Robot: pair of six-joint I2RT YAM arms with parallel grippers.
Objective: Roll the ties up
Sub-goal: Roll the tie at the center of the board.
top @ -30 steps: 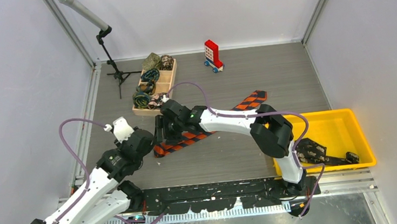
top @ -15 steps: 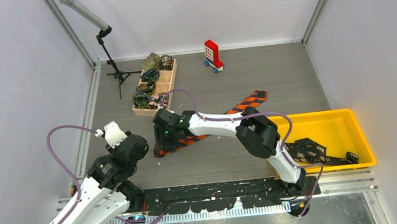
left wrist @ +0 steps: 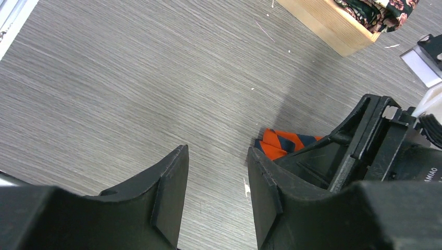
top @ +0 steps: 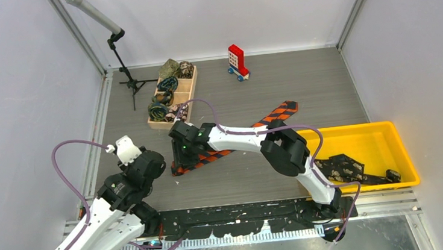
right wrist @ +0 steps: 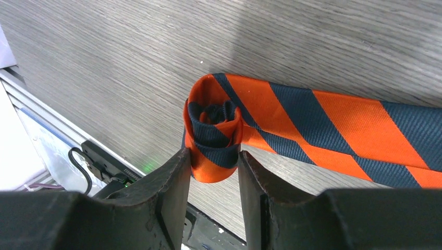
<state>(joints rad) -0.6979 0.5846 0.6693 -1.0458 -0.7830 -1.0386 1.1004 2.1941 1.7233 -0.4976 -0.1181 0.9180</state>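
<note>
An orange-and-black tie (top: 277,111) lies slantwise across the table, its near-left end wound into a small roll (right wrist: 213,130). My right gripper (right wrist: 213,156) has its two fingers pressed against both sides of that roll, low over the table at the tie's left end (top: 180,159). The rest of the tie (right wrist: 333,114) runs away flat to the right. My left gripper (left wrist: 216,156) hangs open just left of the roll with only bare table between its fingers. A corner of the tie (left wrist: 281,145) shows past its right finger.
A wooden tray (top: 187,90) holding several rolled ties stands at the back left, its corner (left wrist: 333,26) close by. A yellow bin (top: 389,131) at the right holds dark ties (top: 344,168). A red-and-white toy block (top: 237,61) and a tripod stand (top: 129,80) sit at the back.
My right gripper lowered to the tie's rolled end, and its jaws narrowed onto the roll. My left arm drew back toward the near left, then held still.
</note>
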